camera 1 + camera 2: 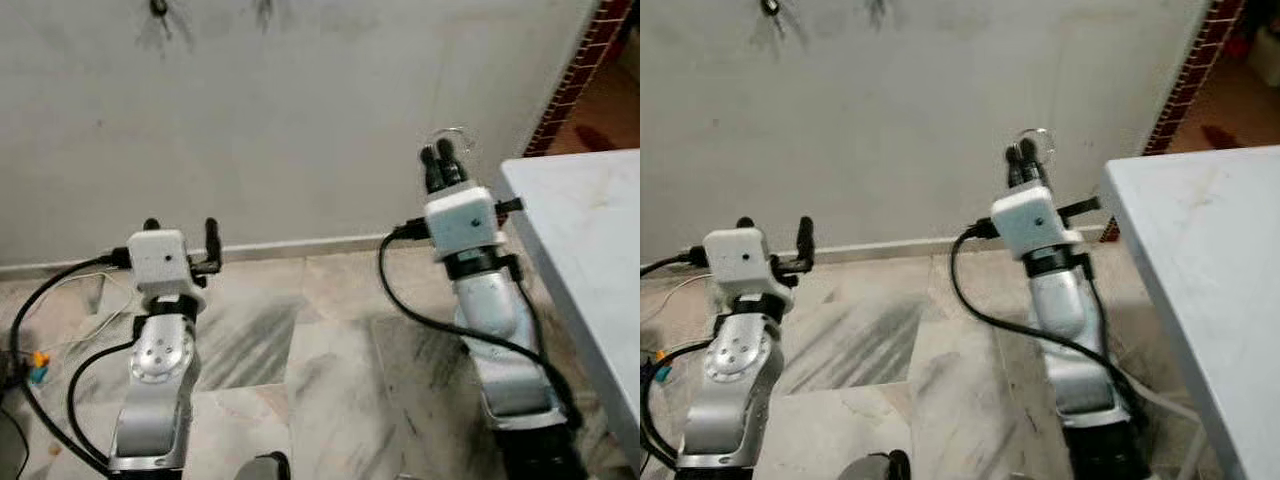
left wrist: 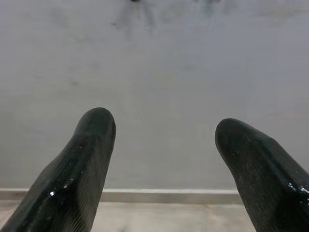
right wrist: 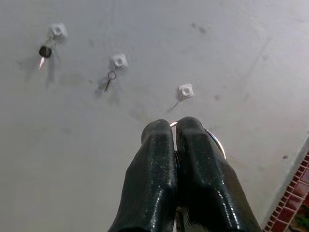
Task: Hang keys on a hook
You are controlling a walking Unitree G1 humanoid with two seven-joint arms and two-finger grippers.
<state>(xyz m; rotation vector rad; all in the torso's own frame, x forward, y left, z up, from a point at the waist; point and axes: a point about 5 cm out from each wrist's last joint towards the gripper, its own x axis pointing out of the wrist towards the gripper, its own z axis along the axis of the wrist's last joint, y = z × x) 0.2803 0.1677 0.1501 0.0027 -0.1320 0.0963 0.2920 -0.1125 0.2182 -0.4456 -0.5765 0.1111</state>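
Observation:
My right gripper (image 1: 445,152) is raised toward the pale wall and shut on a metal key ring (image 1: 455,135), whose loop pokes out past the fingertips (image 3: 215,140). In the right wrist view, three small white hooks are on the wall. The nearest hook (image 3: 186,91) is bare and sits just beyond the fingertips. The middle hook (image 3: 119,60) carries a key on a ring, and the far hook (image 3: 58,30) carries a black-headed key (image 3: 44,52). My left gripper (image 1: 180,228) is open, held low and facing the wall with nothing between its fingers.
A white table (image 1: 590,250) stands close on the right, beside my right arm. A brick-red doorway edge (image 1: 575,75) runs along the wall's right end. Cables and small coloured bits (image 1: 38,365) lie on the marble floor at the left.

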